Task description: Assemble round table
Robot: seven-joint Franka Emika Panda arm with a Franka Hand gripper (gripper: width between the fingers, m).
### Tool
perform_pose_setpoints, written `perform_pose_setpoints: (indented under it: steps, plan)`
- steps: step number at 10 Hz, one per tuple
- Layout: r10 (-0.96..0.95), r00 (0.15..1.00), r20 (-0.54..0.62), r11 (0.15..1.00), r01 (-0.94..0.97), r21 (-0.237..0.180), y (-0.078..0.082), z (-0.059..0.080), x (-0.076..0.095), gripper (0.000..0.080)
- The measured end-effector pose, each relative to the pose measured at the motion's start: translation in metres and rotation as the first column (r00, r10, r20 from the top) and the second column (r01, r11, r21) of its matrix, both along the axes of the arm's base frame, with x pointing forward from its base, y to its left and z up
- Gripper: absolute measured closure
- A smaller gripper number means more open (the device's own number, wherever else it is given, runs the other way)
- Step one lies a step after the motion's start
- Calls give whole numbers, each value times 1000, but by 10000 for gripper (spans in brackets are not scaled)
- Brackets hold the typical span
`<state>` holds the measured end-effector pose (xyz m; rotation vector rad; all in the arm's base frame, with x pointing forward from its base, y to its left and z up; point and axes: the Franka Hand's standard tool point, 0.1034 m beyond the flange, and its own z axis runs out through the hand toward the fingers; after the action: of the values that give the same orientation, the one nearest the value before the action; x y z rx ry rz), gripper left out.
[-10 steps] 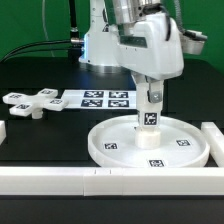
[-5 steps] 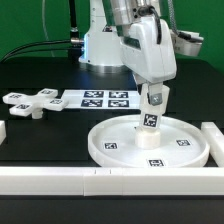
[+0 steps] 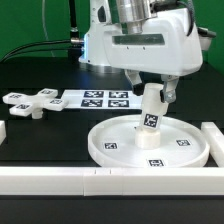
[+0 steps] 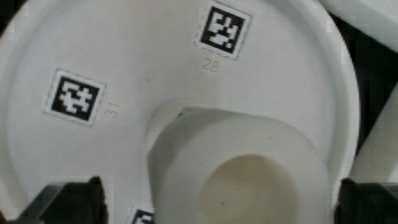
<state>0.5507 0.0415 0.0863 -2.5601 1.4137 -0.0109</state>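
The large rimmed round disc (image 3: 190,152) lies flat near the front of the table. The short thick post (image 3: 150,125) stands at its middle and leans slightly toward the exterior view's right. My gripper (image 3: 153,95) is straight above the post, with its fingers on either side of the post's top. In the wrist view the post (image 4: 249,165) sits between my two dark fingertips (image 4: 71,205). There is a gap on one side, so the gripper (image 4: 217,208) looks open around it. The disc (image 4: 143,60) fills the background. The cross-shaped foot (image 3: 32,102) lies apart at the exterior view's left.
The marker board (image 3: 100,98) lies flat behind the disc. A long white border bar (image 3: 60,180) runs along the front edge. Another bar (image 3: 212,135) stands at the exterior view's right, close to the disc's rim. The robot base stands at the back.
My wrist has turned about the post, and the hand now faces broadside. The post's tag has stayed facing the same way. The post now leans a little.
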Motion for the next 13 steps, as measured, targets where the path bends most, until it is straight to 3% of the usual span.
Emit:
perform_pose_setpoints:
  steps: [4,6,9,10,13]
  plan:
    - [436,899,37,895,-429,-122,10,6,9,151]
    - [598,801,37,795,-587,-153,17,7,11,151]
    - [723,690,39,684,-707,-178,16,7,10,151]
    - [791,611,38,605,-772,-195,15,7,11,151]
    - [970,242,-13,229,-935,-270,16,7,13,151]
